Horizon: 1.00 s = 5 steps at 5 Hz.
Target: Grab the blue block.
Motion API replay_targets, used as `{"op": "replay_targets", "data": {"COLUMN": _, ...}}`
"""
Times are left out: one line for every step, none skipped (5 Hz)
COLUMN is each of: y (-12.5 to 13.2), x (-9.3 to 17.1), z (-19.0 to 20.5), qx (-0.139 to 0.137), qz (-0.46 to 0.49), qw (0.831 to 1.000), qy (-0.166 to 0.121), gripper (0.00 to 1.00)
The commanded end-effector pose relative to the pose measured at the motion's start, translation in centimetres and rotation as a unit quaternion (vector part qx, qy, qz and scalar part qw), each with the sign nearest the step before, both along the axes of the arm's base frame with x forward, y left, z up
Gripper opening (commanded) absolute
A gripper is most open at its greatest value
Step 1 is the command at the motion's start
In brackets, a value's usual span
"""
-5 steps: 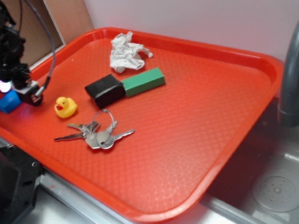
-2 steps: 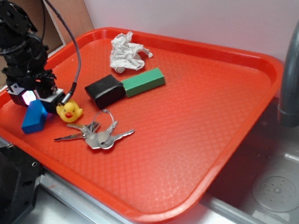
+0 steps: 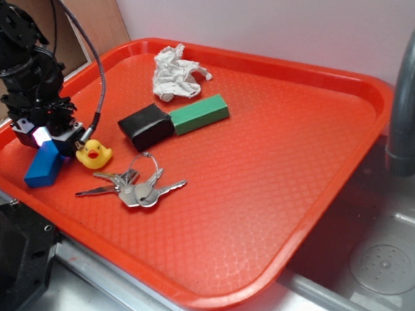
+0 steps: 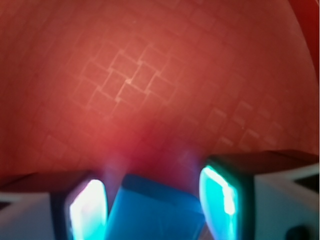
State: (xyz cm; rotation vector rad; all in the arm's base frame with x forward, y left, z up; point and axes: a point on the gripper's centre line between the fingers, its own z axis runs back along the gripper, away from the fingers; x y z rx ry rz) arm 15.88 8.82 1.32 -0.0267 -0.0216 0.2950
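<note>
One bright-blue, smooth-faced blue block sat at the red tray's nine o'clock edge, and your gripper stood over it, jaws closed on its sides, gripping it.

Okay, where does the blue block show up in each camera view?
Exterior: the blue block lies at the tray's left edge, under the gripper, left of the rubber duck.
Wrist: the block sits at bottom centre, between the two fingers.
Shared landmark: the red tray.
</note>
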Motion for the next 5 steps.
{"op": "replay_targets", "data": {"y": -0.5, "x": -0.9, "z": 4.8, "qx": -0.01, "qz": 0.02, "qw": 1.0, "qy": -0.004, "gripper": 0.0}}
{"op": "replay_targets", "data": {"y": 0.1, "x": -0.1, "z": 9.8, "qx": -0.006, "qz": 0.014, "qw": 0.999, "qy": -0.036, "gripper": 0.0}}
{"op": "replay_targets", "data": {"y": 0.0, "x": 1.3, "z": 14.5, "qx": 0.018, "qz": 0.001, "qw": 0.999, "qy": -0.044, "gripper": 0.0}}
{"op": "replay_targets", "data": {"y": -0.7, "x": 3.3, "z": 17.1, "qx": 0.025, "qz": -0.01, "qw": 0.998, "qy": -0.063, "gripper": 0.0}}
{"op": "replay_targets", "data": {"y": -1.1, "x": 3.7, "z": 18.7, "qx": 0.036, "qz": -0.015, "qw": 0.997, "qy": -0.071, "gripper": 0.0}}
